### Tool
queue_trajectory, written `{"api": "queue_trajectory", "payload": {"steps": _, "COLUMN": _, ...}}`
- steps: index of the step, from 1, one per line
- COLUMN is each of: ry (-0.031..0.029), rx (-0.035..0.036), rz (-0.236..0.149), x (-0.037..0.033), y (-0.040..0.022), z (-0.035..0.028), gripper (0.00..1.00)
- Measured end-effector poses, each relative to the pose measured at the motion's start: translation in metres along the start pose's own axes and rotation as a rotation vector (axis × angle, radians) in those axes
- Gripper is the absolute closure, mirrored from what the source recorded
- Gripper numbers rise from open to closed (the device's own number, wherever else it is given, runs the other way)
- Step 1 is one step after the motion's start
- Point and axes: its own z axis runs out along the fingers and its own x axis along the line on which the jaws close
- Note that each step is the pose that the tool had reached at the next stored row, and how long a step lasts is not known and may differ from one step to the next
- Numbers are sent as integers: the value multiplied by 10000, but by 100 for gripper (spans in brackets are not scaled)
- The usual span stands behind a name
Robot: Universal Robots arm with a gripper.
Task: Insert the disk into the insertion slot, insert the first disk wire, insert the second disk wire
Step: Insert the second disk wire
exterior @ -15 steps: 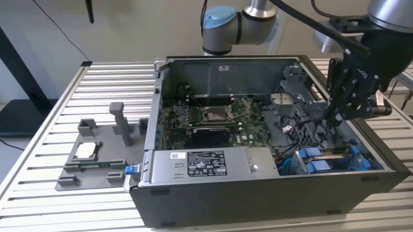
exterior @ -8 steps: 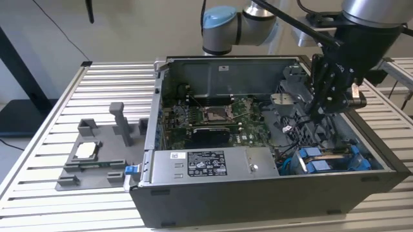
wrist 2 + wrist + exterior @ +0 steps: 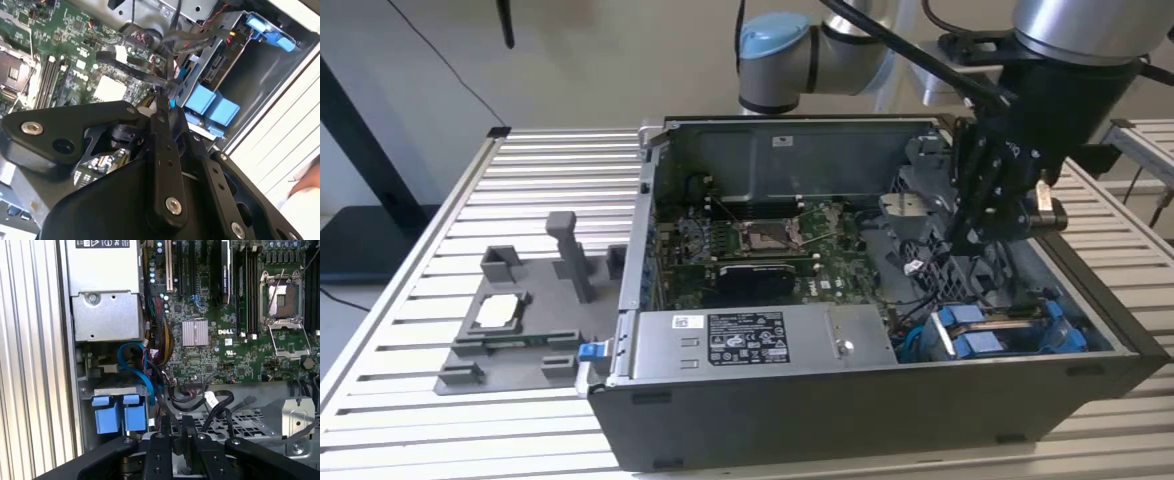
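Note:
The disk lies in the insertion slot at a corner of the dark computer case. The two bright blue tabs of its carrier point outward, and they also show in the second wrist view and the exterior view. My gripper hangs inside the case, above the cable bundle beside the slot. In the second wrist view the gripper is part open at the end of a black wire with a small cyan tip. In the first wrist view the gripper has black wires running between its narrow-set fingers. A blue wire curves down beside the disk.
A silver labelled power-supply box sits next to the slot along the case's front wall. The green motherboard with its socket fills the case middle. A grey fixture stands on the slatted table at the exterior view's left.

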Motion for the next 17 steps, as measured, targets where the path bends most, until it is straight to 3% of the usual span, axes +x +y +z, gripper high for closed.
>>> {"api": "queue_trajectory", "payload": {"steps": 3, "ry": -21, "rx": 282, "rz": -276, "x": 1, "y": 0, "z": 8, "gripper": 76}}
{"api": "queue_trajectory", "payload": {"steps": 4, "ry": -25, "rx": 339, "rz": -349, "x": 1, "y": 0, "z": 12, "gripper": 76}}
{"api": "queue_trajectory", "payload": {"steps": 10, "ry": -33, "rx": 403, "rz": -484, "x": 9, "y": 8, "z": 103, "gripper": 76}}
{"api": "queue_trajectory", "payload": {"steps": 13, "ry": -42, "rx": 422, "rz": -489, "x": 30, "y": 7, "z": 110, "gripper": 76}}
{"api": "queue_trajectory", "payload": {"steps": 15, "ry": -75, "rx": 437, "rz": -489, "x": 58, "y": 6, "z": 111, "gripper": 78}}
{"api": "queue_trajectory", "payload": {"steps": 17, "ry": -162, "rx": 451, "rz": -485, "x": 105, "y": 4, "z": 111, "gripper": 84}}
